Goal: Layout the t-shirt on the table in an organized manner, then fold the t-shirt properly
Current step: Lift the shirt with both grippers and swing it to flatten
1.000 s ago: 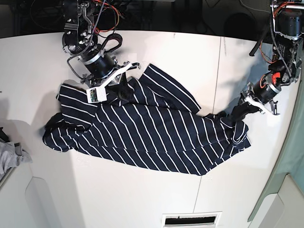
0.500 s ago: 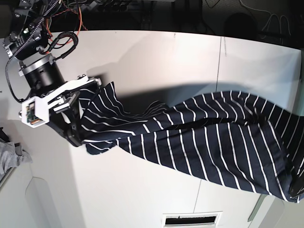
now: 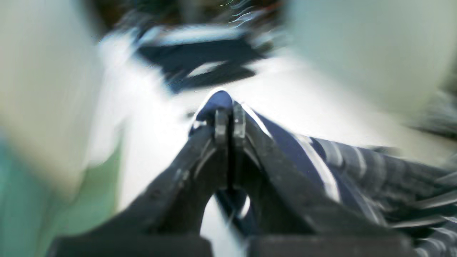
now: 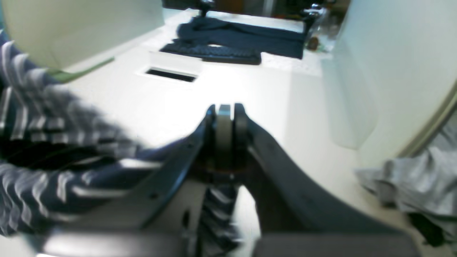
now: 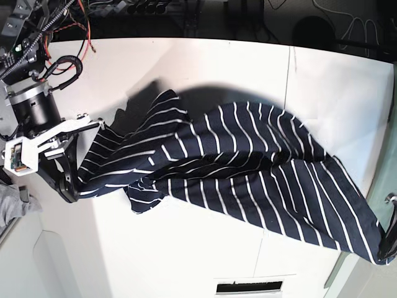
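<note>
The navy t-shirt with thin white stripes (image 5: 248, 161) hangs stretched above the white table (image 5: 217, 68), from the left side to the lower right corner of the base view. My right gripper (image 5: 67, 189) is shut on the shirt's left end; the right wrist view shows its closed jaws (image 4: 226, 121) pinching striped fabric (image 4: 53, 142). My left gripper (image 5: 386, 247) is at the base view's right edge, mostly cut off. The blurred left wrist view shows it (image 3: 228, 121) shut on a fold of the shirt (image 3: 357, 160).
A small grey cloth (image 5: 12, 205) lies at the table's left edge, also in the right wrist view (image 4: 421, 182). A vent slot (image 5: 248, 287) sits at the front edge. A dark seam (image 5: 286, 81) runs across the table.
Both grippers have lifted the shirt off the table and pulled its ends apart. Since half a second ago the right gripper has shifted slightly left and the shirt's middle has billowed upward.
</note>
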Tool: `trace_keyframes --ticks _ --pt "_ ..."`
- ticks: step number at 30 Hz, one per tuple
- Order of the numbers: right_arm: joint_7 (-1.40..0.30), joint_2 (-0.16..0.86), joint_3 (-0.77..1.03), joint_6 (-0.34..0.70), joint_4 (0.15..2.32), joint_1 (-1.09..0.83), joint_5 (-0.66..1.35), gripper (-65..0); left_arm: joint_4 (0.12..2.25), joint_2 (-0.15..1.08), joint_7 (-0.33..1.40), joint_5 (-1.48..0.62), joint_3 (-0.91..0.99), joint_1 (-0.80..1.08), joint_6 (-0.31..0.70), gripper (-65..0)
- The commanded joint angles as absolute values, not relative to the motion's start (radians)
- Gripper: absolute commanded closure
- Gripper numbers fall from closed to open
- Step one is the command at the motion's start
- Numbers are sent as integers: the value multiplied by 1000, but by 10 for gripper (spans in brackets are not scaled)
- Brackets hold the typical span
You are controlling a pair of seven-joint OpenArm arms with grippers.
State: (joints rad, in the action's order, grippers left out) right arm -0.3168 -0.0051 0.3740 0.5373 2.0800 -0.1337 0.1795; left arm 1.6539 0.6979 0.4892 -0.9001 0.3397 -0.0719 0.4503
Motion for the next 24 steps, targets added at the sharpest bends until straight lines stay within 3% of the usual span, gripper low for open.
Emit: trace_keyframes --ticks 1,6,10,13,18,24 --pt "-297 -3 377 522 2051 -97 181 0 1579 712 458 -867 298 -130 439 0" --pt "-297 -2 376 541 1803 -19 183 0 1074 680 452 -721 34 -348 443 0" --pt "-329 -3 376 558 1750 -62 242 0 845 662 454 -736 -84 -434 564 -230" --pt "-359 -3 376 566 1761 -131 338 0 846 668 521 -835 -72 -435 579 -250" --pt "-361 -2 376 581 1831 -312 408 0 950 668 744 -992 79 -417 688 -249" --pt "-360 -3 376 581 1932 -508 418 0 1045 669 810 -1060 220 -407 693 -249"
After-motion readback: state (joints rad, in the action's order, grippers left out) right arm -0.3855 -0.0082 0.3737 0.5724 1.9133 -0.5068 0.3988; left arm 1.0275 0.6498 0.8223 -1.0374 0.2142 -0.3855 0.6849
